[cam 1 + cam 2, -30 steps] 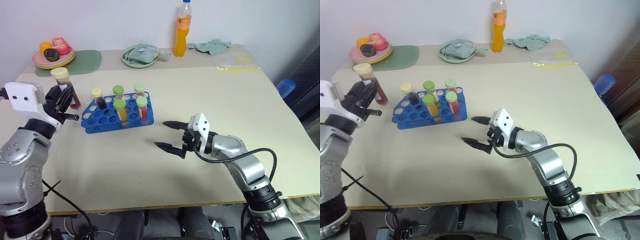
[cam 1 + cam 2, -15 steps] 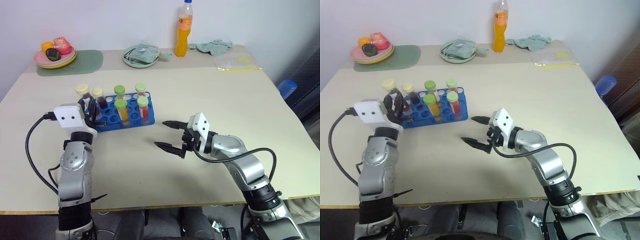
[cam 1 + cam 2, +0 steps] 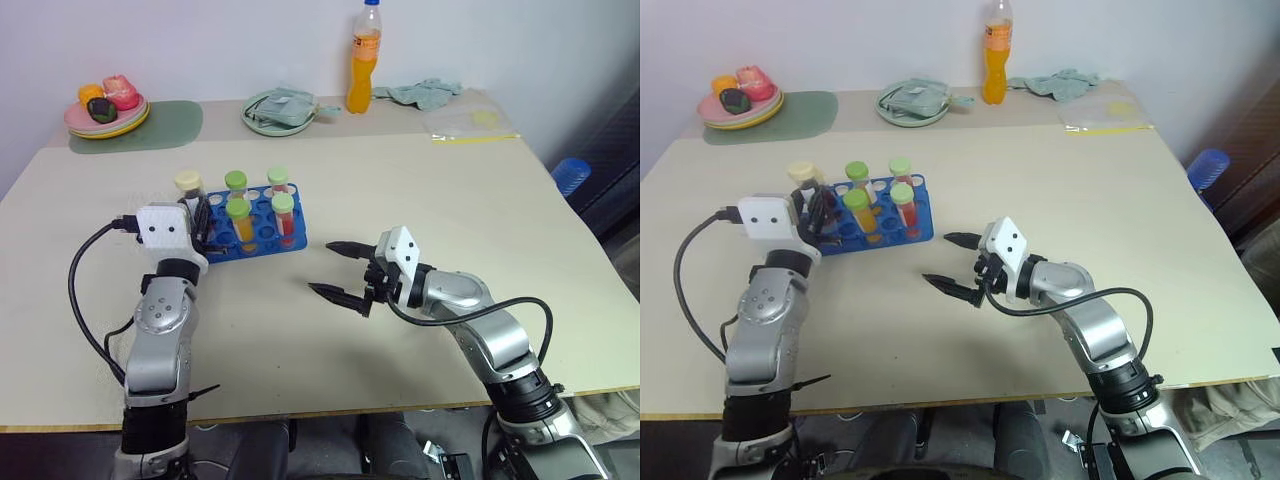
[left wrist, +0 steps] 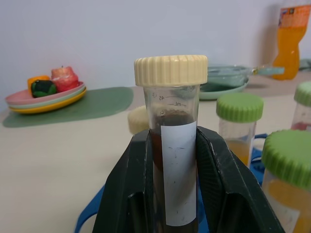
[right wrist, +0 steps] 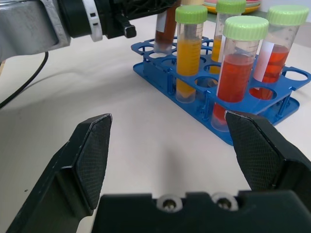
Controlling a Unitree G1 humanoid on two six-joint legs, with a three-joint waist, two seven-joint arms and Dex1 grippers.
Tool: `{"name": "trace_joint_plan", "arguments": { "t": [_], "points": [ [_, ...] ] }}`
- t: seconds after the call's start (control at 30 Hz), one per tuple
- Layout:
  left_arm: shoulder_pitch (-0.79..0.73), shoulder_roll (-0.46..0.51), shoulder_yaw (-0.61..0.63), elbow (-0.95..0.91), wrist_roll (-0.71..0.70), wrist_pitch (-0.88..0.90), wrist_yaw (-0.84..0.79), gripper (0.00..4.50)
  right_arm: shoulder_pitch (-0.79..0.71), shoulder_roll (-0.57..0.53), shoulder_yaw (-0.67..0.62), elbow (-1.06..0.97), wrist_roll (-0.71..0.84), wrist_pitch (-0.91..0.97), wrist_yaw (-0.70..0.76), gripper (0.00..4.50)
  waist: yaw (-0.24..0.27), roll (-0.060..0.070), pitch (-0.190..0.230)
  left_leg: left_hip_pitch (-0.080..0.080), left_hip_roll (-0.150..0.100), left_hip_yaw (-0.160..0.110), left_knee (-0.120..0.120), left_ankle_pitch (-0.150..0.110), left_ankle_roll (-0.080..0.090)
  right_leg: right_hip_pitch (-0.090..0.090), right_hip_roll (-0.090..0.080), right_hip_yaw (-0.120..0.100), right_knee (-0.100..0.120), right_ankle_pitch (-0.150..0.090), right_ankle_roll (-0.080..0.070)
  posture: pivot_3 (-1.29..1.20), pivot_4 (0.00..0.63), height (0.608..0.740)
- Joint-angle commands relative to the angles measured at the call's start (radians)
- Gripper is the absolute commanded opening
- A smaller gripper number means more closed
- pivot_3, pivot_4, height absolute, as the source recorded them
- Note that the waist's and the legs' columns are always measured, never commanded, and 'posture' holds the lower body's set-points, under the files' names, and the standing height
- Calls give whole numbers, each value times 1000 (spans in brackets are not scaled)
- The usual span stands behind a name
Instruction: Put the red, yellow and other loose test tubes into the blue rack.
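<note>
L gripper [image 4: 170,194]: my jaws clamped tight on the maroon tube [image 4: 171,145], cream cap clear above the fingers, tube upright.
L arm, change: a sec ago I held this tube high and out to my left, well off the rack [image 3: 262,238]. Now I've come down and in; tube sits at the rack's left end. Half a sec ago I was nearly here already, so the last stretch was only a small shift.
Tube vs hole: in the R wrist view the tube's lower end [image 5: 165,30] looks to be at or in a hole at the far end of the rack. Seated or just entering: can't tell.
Rack contents: four green-cap tubes stand in holes, two yellow/orange, e.g. [image 5: 187,53], and two red, e.g. [image 5: 239,73]. A second cream cap shows just behind my tube [image 4: 138,119]; likely another dark tube already racked.
R gripper [image 3: 336,268]: my jaws wide apart, nothing held, hovering over the table [image 3: 420,190] just right of the rack. No move over the last sec.
Loose tubes: none seen lying on the table.
Meaning for task: judged as the last tube going in. Remaining: lower fully, let go, pull L arm back.
Risk: tube a bit off the hole or a nudge to nearby tubes when I release.
</note>
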Motion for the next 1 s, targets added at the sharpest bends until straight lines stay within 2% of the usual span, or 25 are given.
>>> {"name": "trace_joint_plan", "arguments": {
  "t": [0.03, 0.8, 1.0],
  "points": [
    [17, 13, 15, -57, 11, 1, 1, 672, -2, 0, -7, -40, 4, -12, 2, 4149, 0, 0, 0, 0, 0, 0, 0, 0, 0, 0, 0, 0, 0, 0, 0, 0, 150, 740],
    [16, 1, 32, 153, -26, -207, -35, 672, 0, 13, -6, -43, 9, -14, 2, 4149, 1, 0, 0, 0, 0, 0, 0, 0, 0, 0, 0, 0, 0, 0, 0, 0, 150, 740],
    [34, -22, 64, 123, -73, -219, -25, 3667, 8, 8, -22, -63, 47, -10, 23, 4149, 0, 0, 0, 0, 0, -1, 0, 0, 0, 0, 0, 0, 0, 0, 0, 0, 150, 740]
  ]
}}
